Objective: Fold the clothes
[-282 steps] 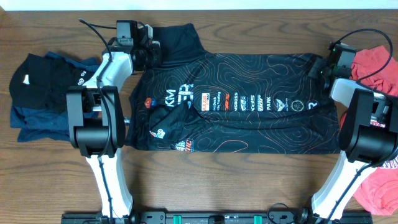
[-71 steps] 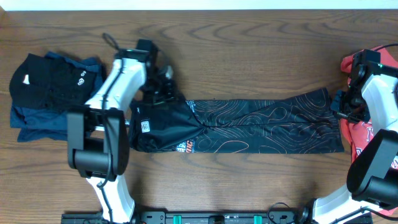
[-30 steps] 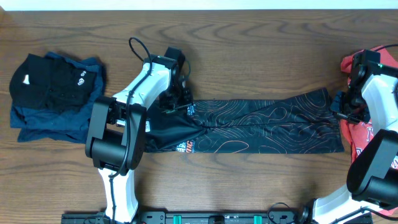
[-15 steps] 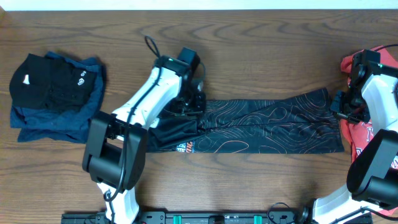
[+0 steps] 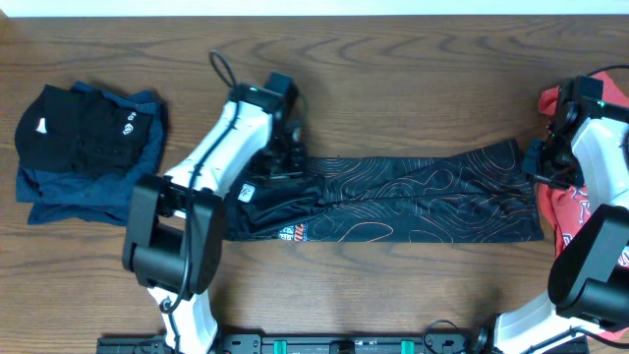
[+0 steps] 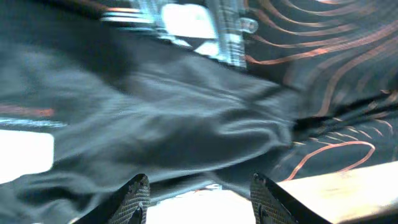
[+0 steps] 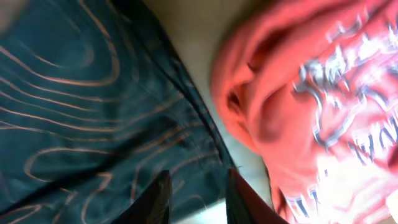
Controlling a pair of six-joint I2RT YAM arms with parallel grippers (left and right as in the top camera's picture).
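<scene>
Two robot arms with white and black links work over a brown wooden table (image 5: 393, 79), seen from above. A large black sports jersey with thin orange contour lines (image 5: 413, 202) lies flat across the middle of the table, folded into a long band that runs from left to right. Near its left end a small white badge and a white and orange logo show on the cloth.

The left gripper (image 5: 285, 162) hangs over the upper left edge of the jersey. In the left wrist view the left gripper (image 6: 199, 196) has its two dark fingers (image 6: 134, 196) standing well apart with nothing between them, so it is open and holds nothing. Rumpled black jersey cloth (image 6: 186, 118) fills that view, with orange lines at the right and a strip of table at the lower right.

The right gripper (image 5: 536, 162) sits at the upper right corner of the jersey, just beside a crumpled red T-shirt with white print (image 5: 568, 211) at the table's right edge. In the right wrist view the right gripper (image 7: 198, 199) has its fingers close together, and the jersey's edge (image 7: 93, 112) runs down toward the narrow gap. The cloth is not pinched there. The red T-shirt (image 7: 311, 93) lies just beside that edge, with pale table between them.

At the far left of the table, well apart from the jersey, a black garment (image 5: 84, 133) rests on top of a navy blue one (image 5: 69, 197).
</scene>
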